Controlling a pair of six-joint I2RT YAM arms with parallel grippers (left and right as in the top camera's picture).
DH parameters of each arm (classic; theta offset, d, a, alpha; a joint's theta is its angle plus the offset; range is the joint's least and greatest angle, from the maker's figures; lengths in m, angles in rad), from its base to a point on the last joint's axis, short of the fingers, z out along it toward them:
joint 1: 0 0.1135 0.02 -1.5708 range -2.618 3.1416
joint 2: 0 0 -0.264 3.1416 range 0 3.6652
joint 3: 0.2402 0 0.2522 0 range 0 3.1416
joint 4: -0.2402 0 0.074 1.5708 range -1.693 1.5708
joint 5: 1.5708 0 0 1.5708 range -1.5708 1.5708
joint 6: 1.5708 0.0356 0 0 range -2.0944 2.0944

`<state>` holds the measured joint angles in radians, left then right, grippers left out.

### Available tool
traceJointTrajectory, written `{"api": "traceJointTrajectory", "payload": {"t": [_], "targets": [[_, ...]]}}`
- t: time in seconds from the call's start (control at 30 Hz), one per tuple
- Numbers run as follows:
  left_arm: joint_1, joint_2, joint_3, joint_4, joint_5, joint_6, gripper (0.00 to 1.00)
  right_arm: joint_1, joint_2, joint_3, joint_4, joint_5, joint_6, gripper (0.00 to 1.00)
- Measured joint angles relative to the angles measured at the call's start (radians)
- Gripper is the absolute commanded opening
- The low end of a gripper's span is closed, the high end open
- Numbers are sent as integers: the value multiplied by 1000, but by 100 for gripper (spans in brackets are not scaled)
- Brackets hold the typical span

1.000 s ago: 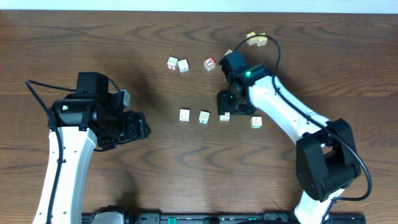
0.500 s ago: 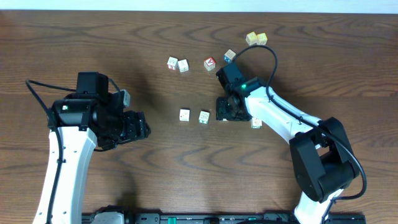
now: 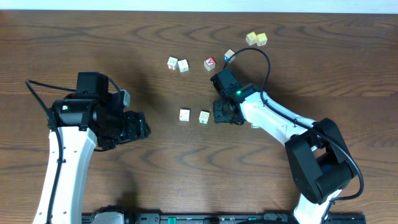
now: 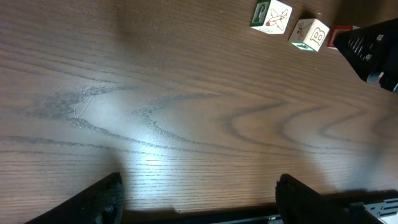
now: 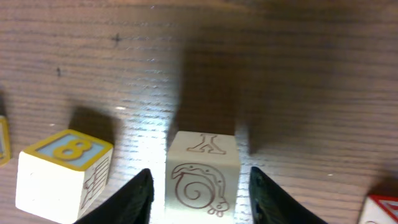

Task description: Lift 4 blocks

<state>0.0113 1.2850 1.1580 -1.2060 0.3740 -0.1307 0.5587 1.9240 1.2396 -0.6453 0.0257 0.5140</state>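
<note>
Right wrist view: right gripper (image 5: 200,194) straddles the snail-printed block (image 5: 202,171), a cube with no long axis, snail face toward camera; fingers (image 5: 138,196) parted, seemingly just clear. Meanwhile left gripper (image 4: 199,182) gapes wide, well apart.

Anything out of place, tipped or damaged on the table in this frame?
Nothing stands out. The cubes lie flat on the table, none stacked or visibly damaged. The right gripper straddles a snail-printed block, fingers just clear of its sides.
</note>
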Motion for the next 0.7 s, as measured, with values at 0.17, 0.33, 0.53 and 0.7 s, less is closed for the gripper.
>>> {"api": "traceJointTrajectory", "payload": {"t": [0.17, 0.33, 0.53, 0.7], "targets": [[0, 0, 0, 0, 0, 0, 79, 0, 0, 0, 1, 31, -10, 43], [0, 0, 0, 0, 0, 0, 79, 0, 0, 0, 2, 40, -14, 42], [0, 0, 0, 0, 0, 0, 79, 1, 3, 0, 18, 44, -22, 42], [0, 0, 0, 0, 0, 0, 79, 1, 34, 0, 29, 47, -24, 40]]}}
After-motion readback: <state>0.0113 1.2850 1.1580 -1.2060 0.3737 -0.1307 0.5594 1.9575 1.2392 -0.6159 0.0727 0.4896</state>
